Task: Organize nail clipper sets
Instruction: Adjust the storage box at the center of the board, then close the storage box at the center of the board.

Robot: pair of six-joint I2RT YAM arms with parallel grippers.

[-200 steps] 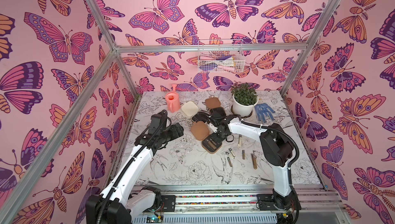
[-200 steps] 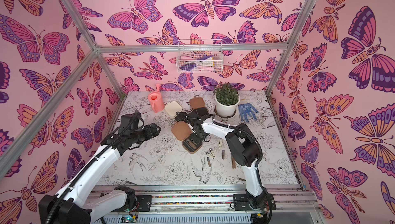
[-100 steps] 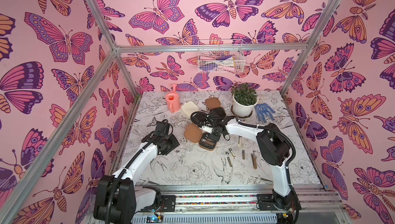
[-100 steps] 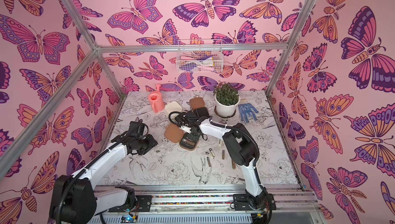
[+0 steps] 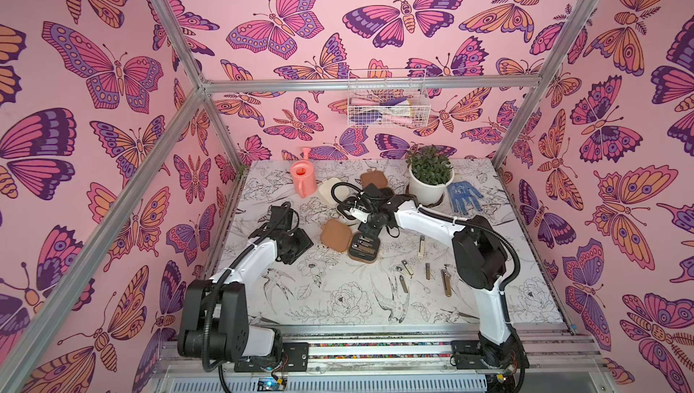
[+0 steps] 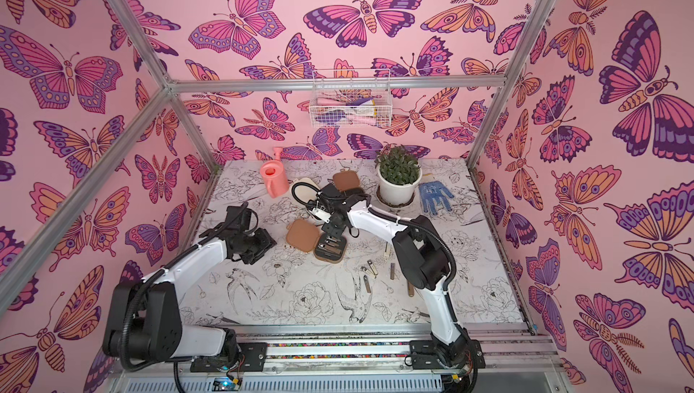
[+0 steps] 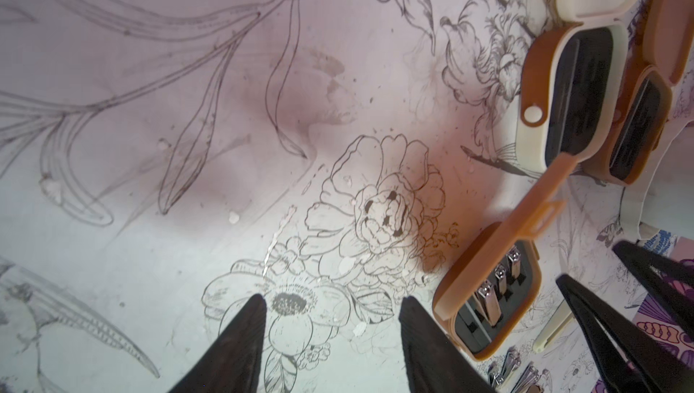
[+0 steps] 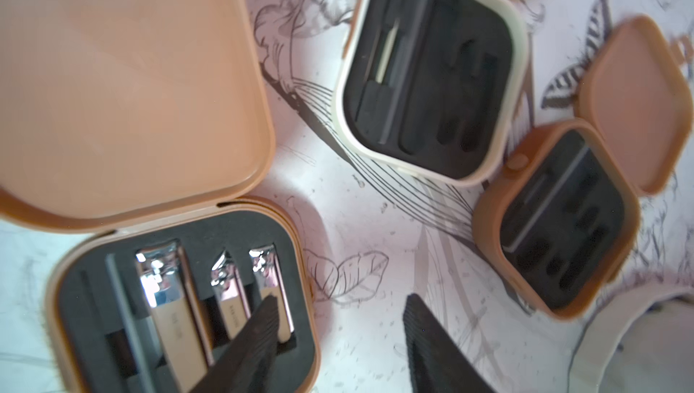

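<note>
Right wrist view: the right claw [image 8: 341,297] stands with its jaws parted and holds nothing; only the printed table cover [image 8: 356,222] shows between them. One finger [image 8: 259,335] crosses in front of the open tan case [image 8: 225,229] just beside the claw. I cannot tell whether the finger touches the tray. The case's black lining holds three metal clippers [image 8: 169,289] side by side. Its lid [image 8: 124,83] is folded back on the tray's far side from the claw. Farther out sit the cream case [image 8: 432,72] and a second tan case [image 8: 555,222], both open and close beside each other. Their black slots are mostly bare, though a thin pale tool lies in the cream one.

In the left wrist view the left claw [image 7: 333,297] is likewise parted and empty, above a drawn flower on the cover. The open tan case lies just off to the robot's right of it, and the other two cases lie beyond.

In both top views the right claw hangs at the back edge of the open tan case's tray. Loose tools [image 5: 445,282] lie scattered on the cover on the claw's base-ward side, well apart from the case. Past the claw, at the back, stand a pink watering can [image 5: 303,183], a potted plant [image 5: 428,184] and a blue glove [image 5: 463,196].
</note>
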